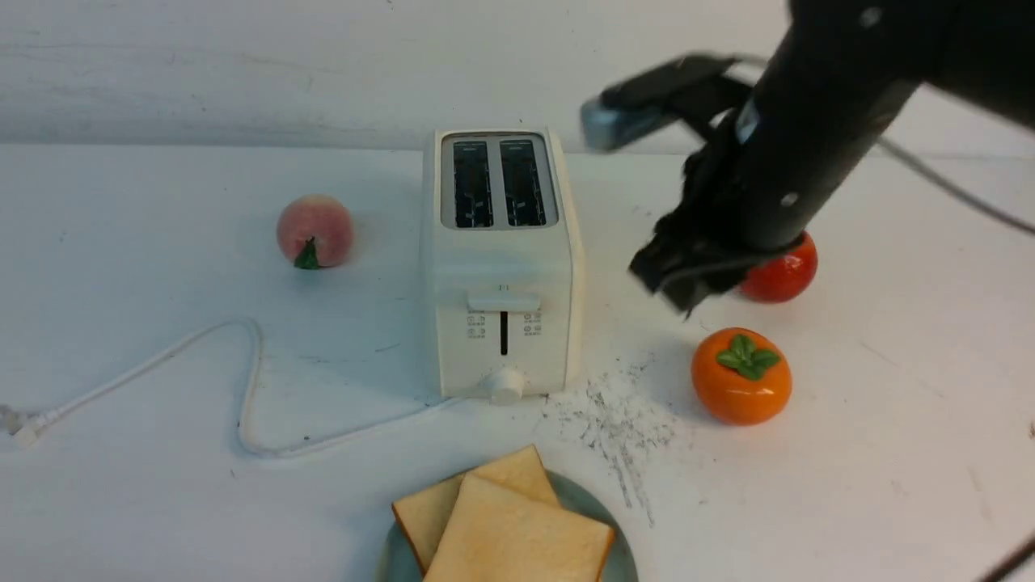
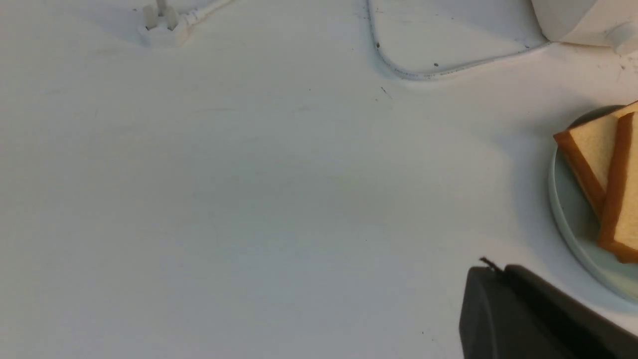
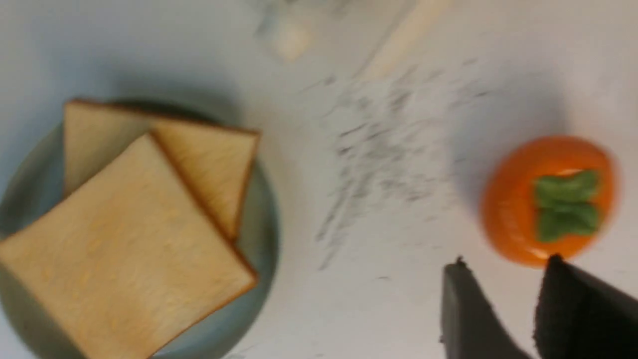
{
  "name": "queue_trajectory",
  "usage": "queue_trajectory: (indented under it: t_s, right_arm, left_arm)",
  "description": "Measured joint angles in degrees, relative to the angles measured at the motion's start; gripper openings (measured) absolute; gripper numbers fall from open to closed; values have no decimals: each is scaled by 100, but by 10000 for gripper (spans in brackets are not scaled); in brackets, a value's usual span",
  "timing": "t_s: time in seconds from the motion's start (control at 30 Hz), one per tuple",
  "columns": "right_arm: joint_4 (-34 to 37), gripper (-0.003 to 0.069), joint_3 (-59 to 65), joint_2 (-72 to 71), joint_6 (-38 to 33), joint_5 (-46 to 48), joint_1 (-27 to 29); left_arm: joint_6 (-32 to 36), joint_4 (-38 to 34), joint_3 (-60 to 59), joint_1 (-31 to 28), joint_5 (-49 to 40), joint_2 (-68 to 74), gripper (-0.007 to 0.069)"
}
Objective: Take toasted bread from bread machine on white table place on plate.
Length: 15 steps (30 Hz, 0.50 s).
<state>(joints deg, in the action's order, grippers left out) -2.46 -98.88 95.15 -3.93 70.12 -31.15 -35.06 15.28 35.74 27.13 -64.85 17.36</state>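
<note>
The right gripper (image 3: 503,284) is a dark blur in the front view; only its wrist view shows the fingers narrowly parted with nothing between them, above the white table (image 1: 889,420) near an orange persimmon (image 1: 741,376). The left gripper (image 2: 501,279) appears only in its own wrist view, fingers pressed together and empty, well above bare table left of the plate (image 1: 618,541). Both slices of toasted bread (image 1: 501,525) lie overlapping on that plate at the near edge. Only the front view shows the bread machine (image 1: 501,267) behind, both slots empty, a peach (image 1: 314,230) to its left and a red tomato (image 1: 784,271) to its right
</note>
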Motion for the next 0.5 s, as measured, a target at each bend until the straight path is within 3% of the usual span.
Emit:
queue_trajectory:
  t_s: [0.07,0.13,0.37,0.5]
  right_arm:
    - [-524,35,-27,-557,478,35,0]
    - [-927,-12,8,-1145,907,-3,0]
    - [-1286,-17,1146,-3110,1530,-835,0]
    - [-1312,-16,2885,-4590,1544,-1921,0]
  left_arm:
    - [0,0,0,0,0,0,-14]
    - [0,0,0,0,21,0,-14]
    - [0,0,0,0,445,0,-13]
    - [0,0,0,0,976,0,-13]
